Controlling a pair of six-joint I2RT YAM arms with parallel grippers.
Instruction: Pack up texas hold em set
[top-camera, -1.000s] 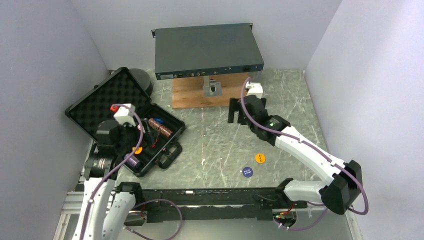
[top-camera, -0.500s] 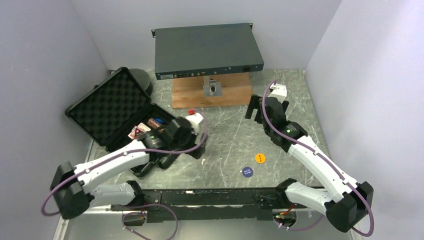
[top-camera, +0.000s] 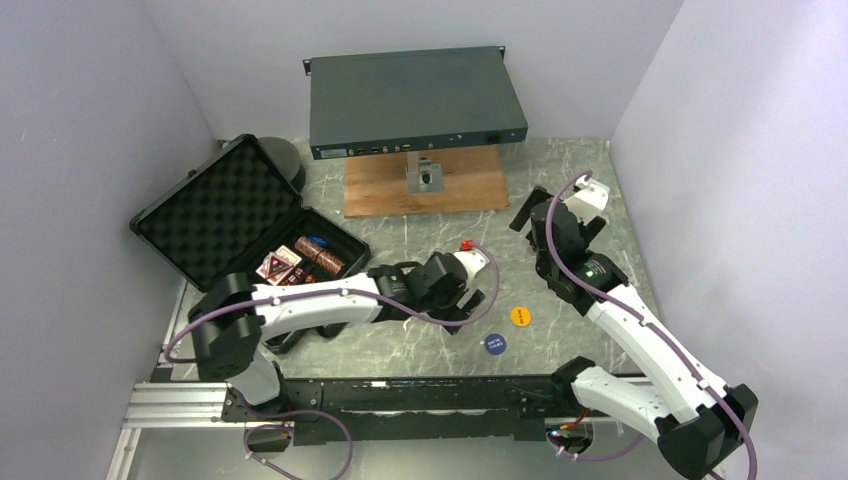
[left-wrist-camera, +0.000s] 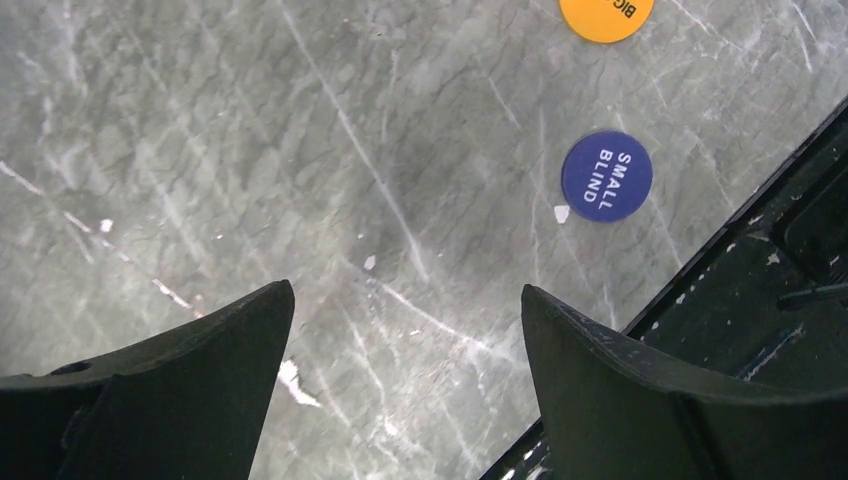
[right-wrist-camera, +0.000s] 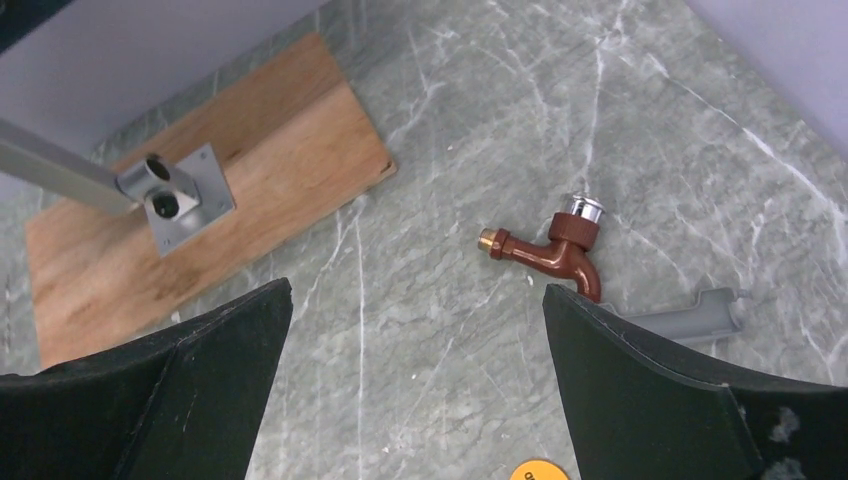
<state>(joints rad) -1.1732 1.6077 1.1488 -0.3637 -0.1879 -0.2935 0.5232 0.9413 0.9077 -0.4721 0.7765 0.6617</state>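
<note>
Far left, the black case (top-camera: 232, 232) was seen lying open on the marble table (top-camera: 420, 235). Its foam lid was thrown back, and card packs (top-camera: 277, 266) and a brownish roll (top-camera: 322, 258) were tucked in its base.

Just right of it, the left gripper (left-wrist-camera: 405, 300) was held over bare marble, jaws spread wide and nothing caught between the fingers. The blue SMALL BLIND button (left-wrist-camera: 606, 176) was found flat on the table, just ahead and to the right of that gripper. It was near the black rail (left-wrist-camera: 760, 300) at the table's near edge. The orange button (top-camera: 521, 316) was spotted just beyond it, apart from the blue one, and both were left well outside the case.

Further right, the right gripper (right-wrist-camera: 415, 300) was held above the table's far half, jaws likewise parted wide, nothing gripped. Beneath it a brown tap (right-wrist-camera: 548, 250) was seen lying on the marble, with a wooden board (right-wrist-camera: 200, 190) off to its left.
</note>
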